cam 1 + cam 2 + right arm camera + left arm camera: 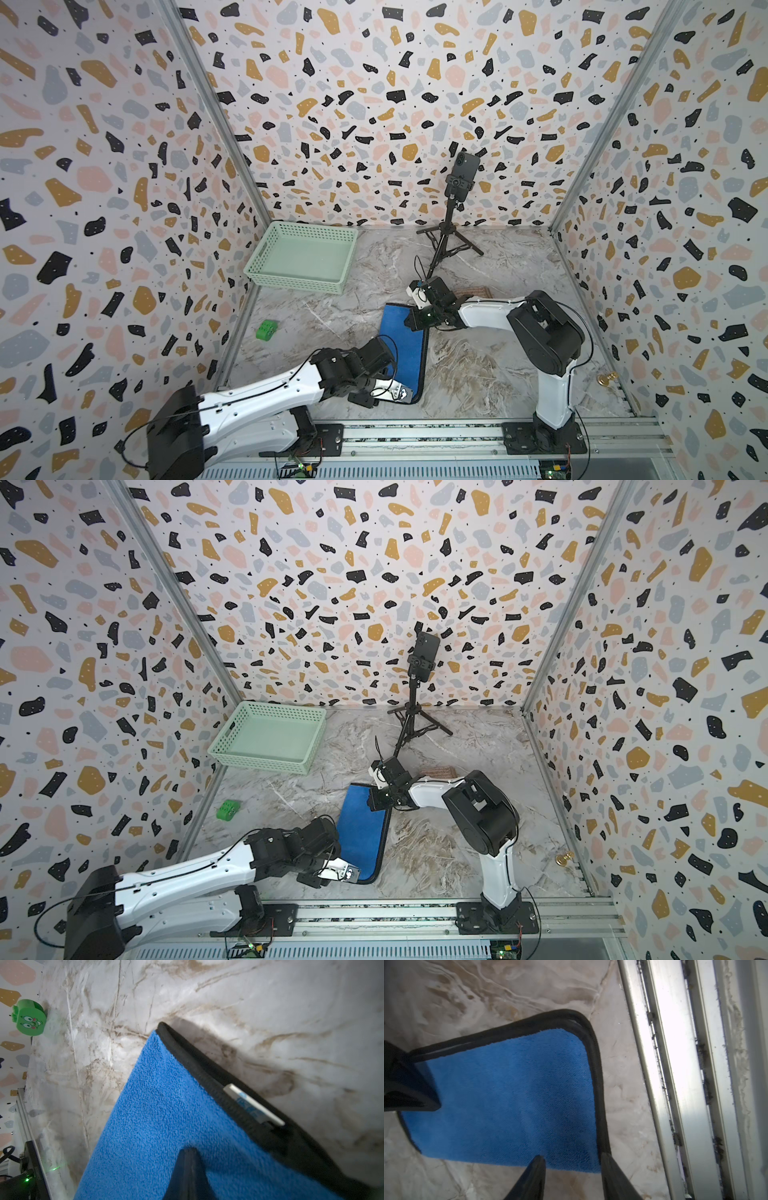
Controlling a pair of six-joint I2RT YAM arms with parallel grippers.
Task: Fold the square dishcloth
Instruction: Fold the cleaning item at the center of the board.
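I read the folded blue dishcloth (405, 340) lying on the marble table (490, 374). Left gripper (572, 1167): released, jaws parted over the cloth's near, black-trimmed corner. Right gripper (190, 1159): clenched, tips together on the cloth's far end; I cannot tell whether fabric is pinched.

Legible text: none.
1. White sewn-in tag (253, 1104) with blue print, at the hem of the black-edged blue terry dishcloth (166, 1126): characters too blurred to read.
2. Pale lettering along the edge of a black metal plate (35, 1164): too small to read.
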